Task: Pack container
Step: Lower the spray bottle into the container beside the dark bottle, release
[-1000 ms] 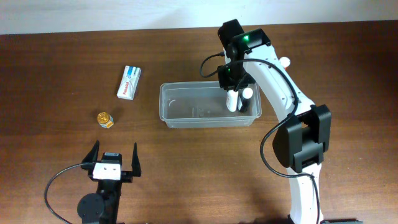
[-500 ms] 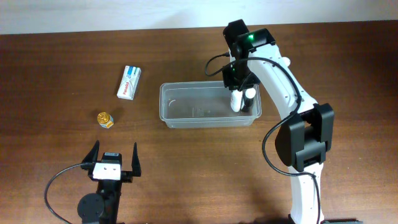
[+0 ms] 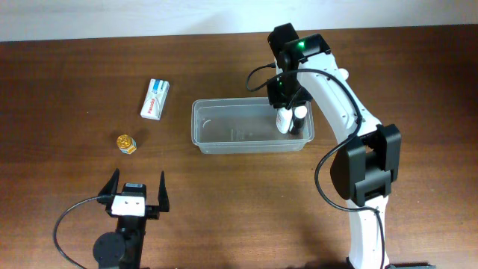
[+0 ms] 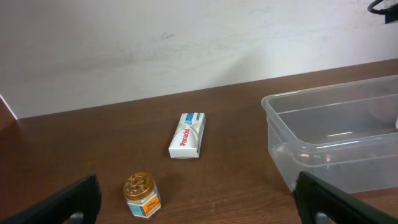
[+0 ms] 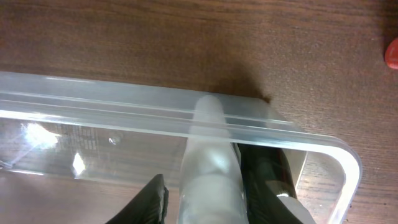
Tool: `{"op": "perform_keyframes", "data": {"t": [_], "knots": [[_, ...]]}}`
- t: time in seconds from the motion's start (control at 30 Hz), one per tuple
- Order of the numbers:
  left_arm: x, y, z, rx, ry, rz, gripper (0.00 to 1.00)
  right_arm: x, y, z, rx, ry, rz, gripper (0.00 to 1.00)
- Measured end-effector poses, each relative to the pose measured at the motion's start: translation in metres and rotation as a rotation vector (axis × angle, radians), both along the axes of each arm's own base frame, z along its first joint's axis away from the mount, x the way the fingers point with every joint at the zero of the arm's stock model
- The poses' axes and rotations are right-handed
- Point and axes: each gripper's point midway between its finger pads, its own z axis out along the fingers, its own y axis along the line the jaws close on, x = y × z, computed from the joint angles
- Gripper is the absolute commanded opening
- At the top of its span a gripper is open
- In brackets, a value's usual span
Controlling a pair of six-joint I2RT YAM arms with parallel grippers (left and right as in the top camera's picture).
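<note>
The clear container (image 3: 224, 138) lies mid-table; it also shows in the left wrist view (image 4: 323, 143) and the right wrist view (image 5: 93, 99). At its right end stands a white bottle (image 3: 281, 119), next to a dark bottle with a white cap (image 3: 296, 123). My right gripper (image 3: 287, 110) reaches down into that end, and the white bottle (image 5: 211, 168) stands between its jaws. The left finger (image 5: 155, 199) stands a little off the bottle, so the gripper (image 5: 211, 208) is open. The dark bottle (image 5: 264, 171) hides the other finger. My left gripper (image 3: 138, 187) (image 4: 199, 202) is wide open and holds nothing, near the front edge.
A white Panadol box (image 3: 155, 99) (image 4: 188, 135) lies left of the container. A small gold-lidded jar (image 3: 125, 143) (image 4: 142, 194) stands nearer my left gripper. Something red (image 5: 393, 53) shows at the right edge of the right wrist view, outside the tub.
My right gripper moved slightly right inside the container with the white bottle, and its jaws have parted from it. The left arm has not moved.
</note>
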Motion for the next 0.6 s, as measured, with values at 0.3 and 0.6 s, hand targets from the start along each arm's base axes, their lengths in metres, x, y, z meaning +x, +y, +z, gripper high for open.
{"op": "perform_keyframes", "data": {"t": [0.3, 0.6], "knots": [[0.000, 0.000, 0.000, 0.000, 0.000, 0.000, 0.99, -0.004, -0.001, 0.000, -0.007, 0.017, 0.010, 0.49], [0.000, 0.000, 0.000, 0.000, 0.000, 0.000, 0.99, -0.002, -0.001, 0.031, 0.005, -0.032, 0.035, 0.61]]}}
